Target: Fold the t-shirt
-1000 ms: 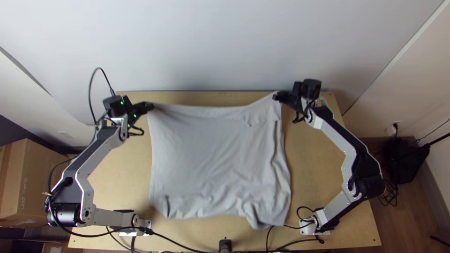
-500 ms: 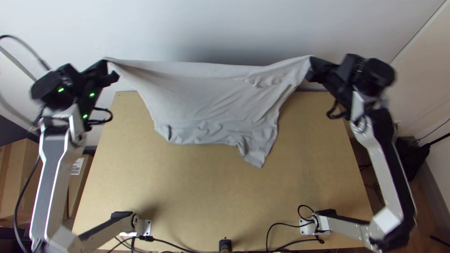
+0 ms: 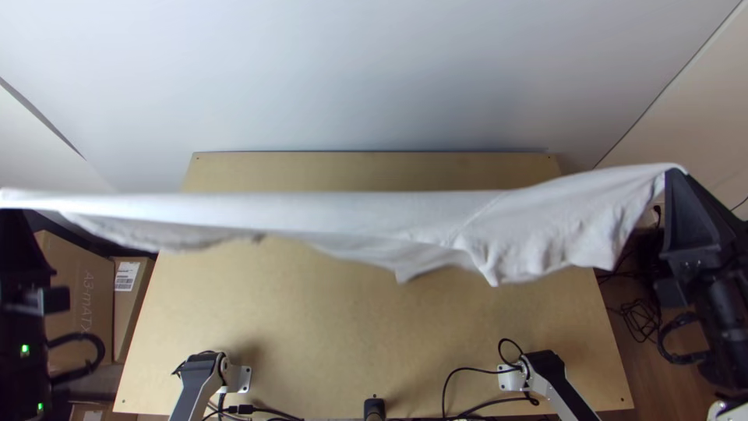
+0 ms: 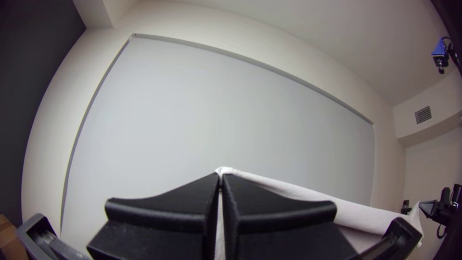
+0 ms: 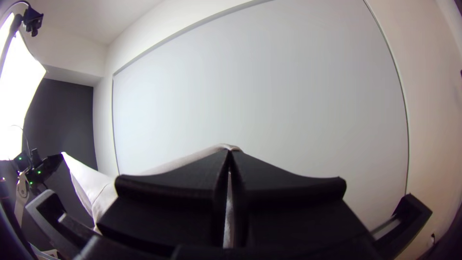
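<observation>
High above the table, the pale grey t-shirt [image 3: 374, 218] hangs stretched between both grippers, its upper edge taut and its lower edge loose and uneven. At the top view's left edge is my left gripper [image 3: 12, 218], by one end of the cloth. My right gripper [image 3: 676, 178] has the opposite end, near that view's right edge. In the left wrist view my left gripper [image 4: 220, 177] is shut on a bit of the t-shirt [image 4: 361, 216]. The right wrist view has my right gripper [image 5: 229, 153] shut on the t-shirt [image 5: 91, 180] too.
Under the cloth lies the wooden table [image 3: 374, 327]. Cables [image 3: 467, 374] run along its near edge between the arm bases. Cardboard boxes [image 3: 82, 304] stand on the floor at the left. A pale wall [image 3: 374, 70] rises behind the table's far edge.
The t-shirt lay partly on the table; both grippers have lifted it high and moved apart toward the view's sides, then down the picture. Its hanging part has come off the table.
</observation>
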`<state>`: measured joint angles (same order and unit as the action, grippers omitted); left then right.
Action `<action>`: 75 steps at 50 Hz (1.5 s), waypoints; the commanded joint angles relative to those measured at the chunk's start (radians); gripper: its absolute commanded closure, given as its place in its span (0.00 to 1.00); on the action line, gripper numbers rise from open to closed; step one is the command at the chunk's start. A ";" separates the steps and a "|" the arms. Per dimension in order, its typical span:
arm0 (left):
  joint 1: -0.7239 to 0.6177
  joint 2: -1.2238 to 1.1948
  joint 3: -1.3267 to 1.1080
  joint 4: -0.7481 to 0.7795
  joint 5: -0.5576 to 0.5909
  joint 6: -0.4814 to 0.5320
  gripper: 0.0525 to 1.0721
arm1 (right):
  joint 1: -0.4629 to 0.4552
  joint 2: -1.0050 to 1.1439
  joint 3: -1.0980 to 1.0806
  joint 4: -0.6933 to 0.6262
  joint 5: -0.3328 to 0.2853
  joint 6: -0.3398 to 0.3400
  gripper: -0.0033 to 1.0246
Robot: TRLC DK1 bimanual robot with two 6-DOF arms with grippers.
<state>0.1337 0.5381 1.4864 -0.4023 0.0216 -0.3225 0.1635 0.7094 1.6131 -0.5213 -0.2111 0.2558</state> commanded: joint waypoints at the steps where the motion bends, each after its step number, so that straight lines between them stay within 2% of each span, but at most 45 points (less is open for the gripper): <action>1: 0.012 -0.023 -0.015 -0.032 -0.015 -0.018 0.98 | 0.002 -0.016 0.028 -0.020 0.010 -0.007 0.98; 15: 0.015 0.019 0.037 -0.023 -0.020 -0.043 0.98 | 0.021 0.084 0.194 -0.017 -0.007 0.003 0.98; 24: 0.018 0.085 0.052 0.060 -0.020 -0.036 0.98 | 0.018 0.194 0.232 0.079 -0.007 0.000 0.98; 37: 0.006 0.336 0.130 0.227 -0.009 -0.009 0.98 | -0.010 0.449 0.317 0.150 0.016 0.010 0.98; 52: -0.025 0.605 0.310 0.212 -0.009 -0.039 0.98 | -0.050 0.771 0.631 0.135 0.038 0.074 0.98; 61: -0.026 0.605 0.485 0.102 -0.009 -0.046 0.98 | -0.036 0.711 0.703 0.133 0.039 0.079 0.98; 75: -0.031 0.404 0.514 0.030 -0.009 -0.024 0.98 | 0.011 0.453 0.693 -0.031 0.035 0.079 0.98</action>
<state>0.1055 1.0397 1.9617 -0.3706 0.0242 -0.3412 0.1699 1.2877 2.2604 -0.5365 -0.1913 0.3183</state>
